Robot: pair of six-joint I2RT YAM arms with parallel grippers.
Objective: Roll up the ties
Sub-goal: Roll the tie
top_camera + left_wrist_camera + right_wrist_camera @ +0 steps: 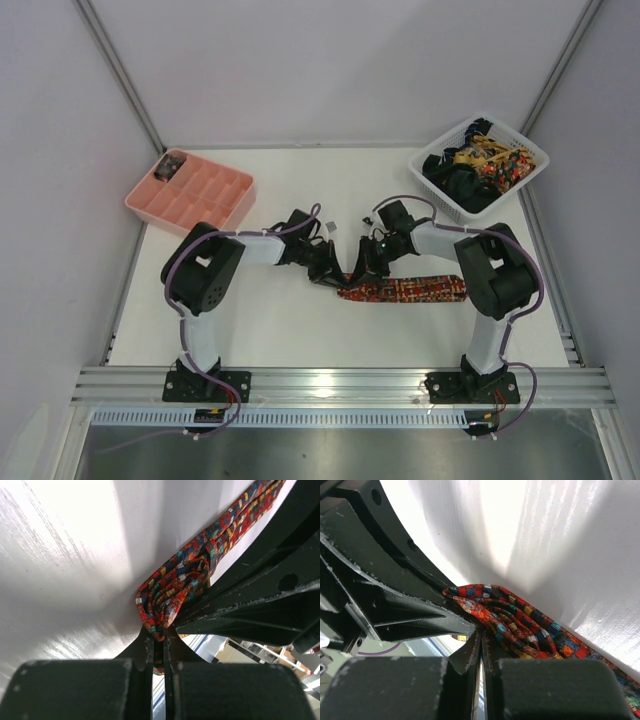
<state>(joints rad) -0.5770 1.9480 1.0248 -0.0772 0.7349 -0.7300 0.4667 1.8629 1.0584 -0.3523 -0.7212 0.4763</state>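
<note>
Left gripper (159, 639) and right gripper (481, 639) pinch the patterned tie (415, 290); basket (436, 196) holds tangled ties (482, 160); pink tray (186, 212), one dark object (170, 166).

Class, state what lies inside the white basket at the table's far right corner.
The white basket holds a heap of ties, some plain dark, some patterned yellow and red. Their number and the basket's floor are covered.
</note>
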